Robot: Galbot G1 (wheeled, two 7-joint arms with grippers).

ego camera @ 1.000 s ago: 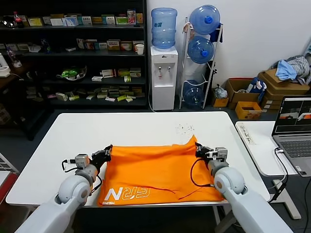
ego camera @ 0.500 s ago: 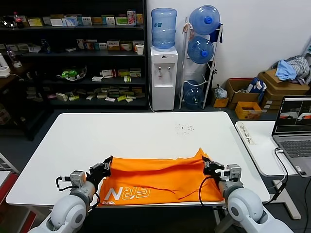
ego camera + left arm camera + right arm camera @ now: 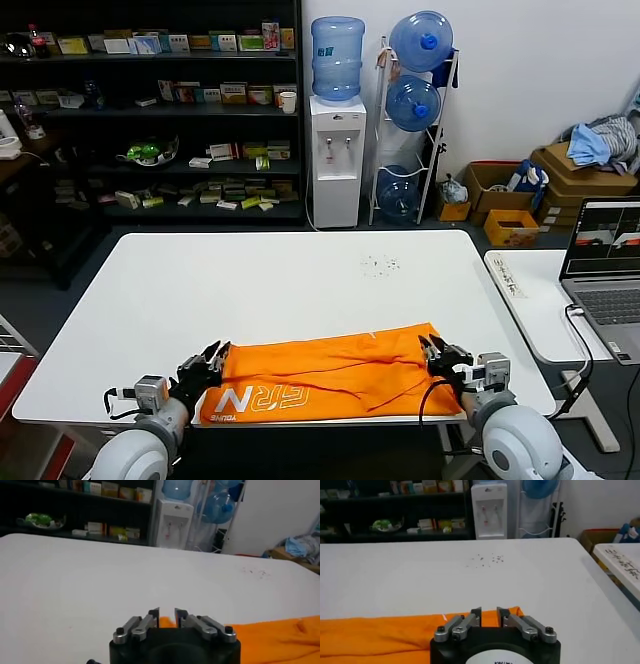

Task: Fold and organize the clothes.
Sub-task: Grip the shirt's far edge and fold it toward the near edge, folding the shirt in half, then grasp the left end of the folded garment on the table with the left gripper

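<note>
1. The orange T-shirt (image 3: 325,376) lies in a long folded band on the white surface (image 3: 250,290), along its near edge and reaching about half of the way between the two near corners.
2. White block lettering (image 3: 262,399) shows on the shirt's near-left part, close to the near edge.
3. My left gripper (image 3: 211,361) sits low at the shirt's left end, toward the near left corner of the surface. In the left wrist view its fingers (image 3: 152,616) stand only a narrow gap apart, with orange cloth just behind them; I cannot tell whether they pinch the fabric.
4. My right gripper (image 3: 438,356) sits at the shirt's right end, toward the near right corner. Its fingers (image 3: 476,615) are likewise drawn close with a slim gap, the shirt's edge right at their tips; whether it is gripped I cannot tell.
5. Small dark specks (image 3: 380,264) dot the surface toward the far right, well apart from the shirt.
</note>
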